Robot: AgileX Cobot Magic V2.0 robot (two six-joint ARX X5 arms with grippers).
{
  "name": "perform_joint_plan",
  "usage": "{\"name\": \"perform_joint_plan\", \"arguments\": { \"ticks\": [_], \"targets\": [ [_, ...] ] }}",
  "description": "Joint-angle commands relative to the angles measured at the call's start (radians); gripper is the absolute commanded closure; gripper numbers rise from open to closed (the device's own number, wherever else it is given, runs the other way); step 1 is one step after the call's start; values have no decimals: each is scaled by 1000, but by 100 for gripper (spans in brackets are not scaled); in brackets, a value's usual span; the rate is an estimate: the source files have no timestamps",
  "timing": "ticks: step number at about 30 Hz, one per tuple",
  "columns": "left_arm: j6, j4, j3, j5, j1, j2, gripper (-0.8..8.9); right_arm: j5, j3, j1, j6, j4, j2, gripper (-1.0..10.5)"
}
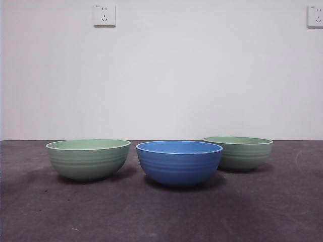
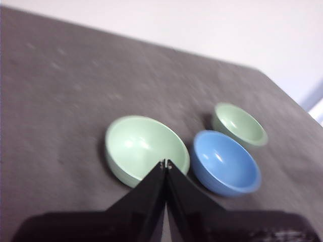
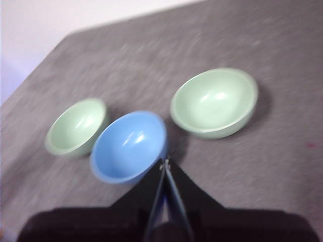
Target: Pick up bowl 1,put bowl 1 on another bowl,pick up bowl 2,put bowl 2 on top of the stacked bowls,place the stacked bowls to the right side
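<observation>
- Standing apart on the dark table [image 1: 282, 212], the three bowls are not stacked: blue bowl [image 1: 179, 162] in the middle, left green bowl [image 1: 88, 159], right green bowl [image 1: 241, 152] further back.
- Left gripper [image 2: 165, 164] hangs above them, jaws pressed together, holding nothing.
- Right gripper [image 3: 164, 162] too, jaws together, empty.

Before my 2 black hands, blue ribbed bowl [image 1: 179, 162] with pale rim, 2 sage green ribbed bowls [image 1: 88, 159] [image 1: 243, 152], dark grey worktop [image 1: 161, 217], white wall [image 1: 166, 75]
</observation>
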Motion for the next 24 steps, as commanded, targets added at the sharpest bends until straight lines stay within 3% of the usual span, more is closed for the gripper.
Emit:
{"name": "perform_joint_plan", "arguments": {
  "ticks": [1, 7, 13, 20, 22, 24],
  "targets": [
    [94, -58, 65, 71, -2, 89, 821, -45, 87, 8, -116, -85, 72, 957],
    [220, -190, 202, 149, -29, 254, 821, -91, 228, 51, -222, -252, 206, 957],
    [328, -338, 321, 160, -100, 356, 821, -91, 296, 102, -274, -380, 283, 957],
    [353, -398, 364, 155, -167, 390, 819, -84, 303, 148, -284, -422, 295, 944],
    [350, -399, 364, 156, -175, 390, 801, -66, 303, 147, -282, -422, 295, 934],
    [346, -400, 364, 156, -177, 390, 666, -40, 303, 147, -273, -422, 296, 829]
  ]
}}
